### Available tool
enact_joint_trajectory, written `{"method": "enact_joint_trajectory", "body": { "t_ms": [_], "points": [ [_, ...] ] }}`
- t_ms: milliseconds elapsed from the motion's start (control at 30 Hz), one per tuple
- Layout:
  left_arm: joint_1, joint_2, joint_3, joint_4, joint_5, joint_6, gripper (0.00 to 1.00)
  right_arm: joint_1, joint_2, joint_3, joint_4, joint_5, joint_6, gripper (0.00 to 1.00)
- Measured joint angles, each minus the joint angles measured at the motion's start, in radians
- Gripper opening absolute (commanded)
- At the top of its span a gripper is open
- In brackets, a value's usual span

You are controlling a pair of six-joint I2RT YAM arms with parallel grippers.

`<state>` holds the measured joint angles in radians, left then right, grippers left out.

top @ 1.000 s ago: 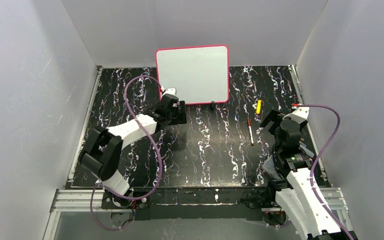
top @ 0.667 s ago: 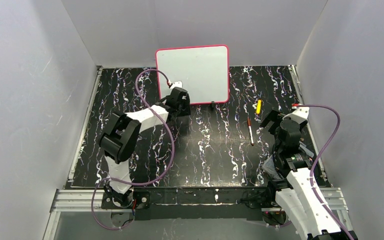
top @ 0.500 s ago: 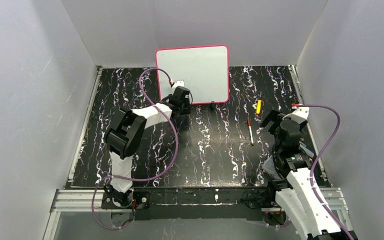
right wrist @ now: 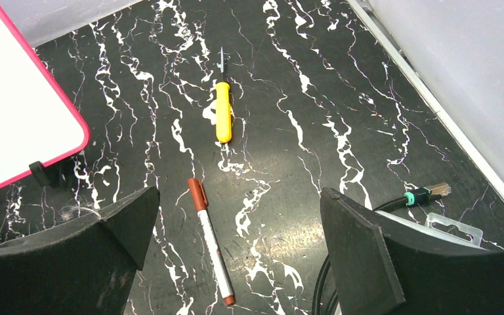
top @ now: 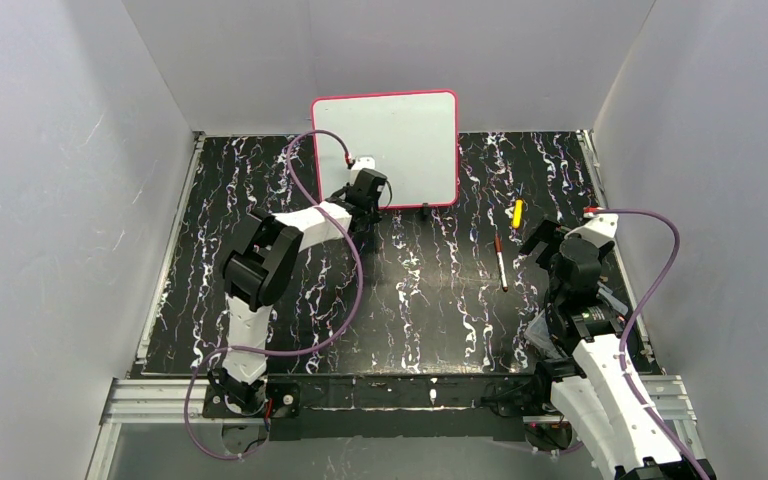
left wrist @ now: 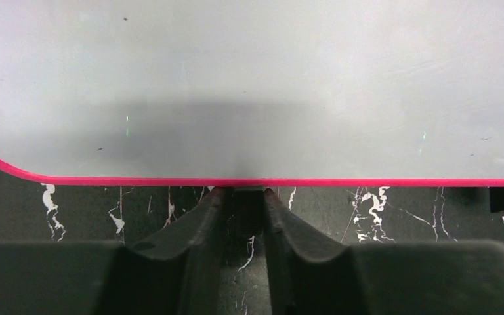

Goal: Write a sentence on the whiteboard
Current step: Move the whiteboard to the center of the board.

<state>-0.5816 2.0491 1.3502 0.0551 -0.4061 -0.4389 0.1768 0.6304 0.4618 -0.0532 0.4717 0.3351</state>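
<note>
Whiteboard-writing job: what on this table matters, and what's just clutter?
Job:
- whiteboard, blank
- red-capped marker, probably the writing pen

Lying about:
- yellow pen-like stick
- green-tipped cable plug
- metal bracket

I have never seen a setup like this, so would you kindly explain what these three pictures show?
These are two white-and-black robot arms bolted at the near edge of a black marbled table. One picture looks down from above. The other two come from a camera on each wrist, with that arm's own fingers at the bottom.

At the back stands a glossy white whiteboard with a pink-red frame, blank. On the table lie a white marker pen with a red-brown cap and a small yellow tool.

The left gripper has its jaws narrow around a black clip foot under the frame; whether they pinch it is unclear. The right gripper is wide open and holds nothing.
</note>
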Motion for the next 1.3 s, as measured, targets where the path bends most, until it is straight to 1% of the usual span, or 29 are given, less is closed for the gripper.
{"method": "enact_joint_trajectory", "body": {
  "t_ms": [100,200,233,467,633,833,1067,1300],
  "points": [
    [0.0,0.012,0.013,-0.001,-0.003,0.007,0.12,0.0,0.002,0.0,0.0,0.0,0.001,1.0],
    [-0.002,0.012,0.013,-0.002,-0.016,0.01,0.01,0.0,0.003,0.0,0.0,0.0,0.002,1.0],
    [-0.002,0.012,0.013,-0.003,-0.019,0.012,0.0,0.0,0.003,0.0,0.0,0.0,0.002,1.0],
    [-0.016,-0.005,-0.035,0.044,-0.045,0.02,0.0,0.0,0.003,0.0,0.0,-0.001,0.002,1.0],
    [-0.042,-0.078,-0.141,0.056,-0.084,0.017,0.0,0.0,0.002,0.0,0.0,-0.003,0.002,1.0],
    [-0.1,-0.17,-0.26,0.032,-0.135,-0.016,0.0,0.0,-0.002,0.0,0.001,-0.003,0.002,1.0],
    [-0.192,-0.285,-0.354,-0.093,-0.162,-0.111,0.0,0.0,-0.003,0.0,-0.001,-0.006,0.003,1.0],
    [-0.298,-0.396,-0.404,-0.251,-0.187,-0.242,0.0,0.0,-0.01,0.0,-0.002,-0.01,0.003,1.0]
  ]
}}
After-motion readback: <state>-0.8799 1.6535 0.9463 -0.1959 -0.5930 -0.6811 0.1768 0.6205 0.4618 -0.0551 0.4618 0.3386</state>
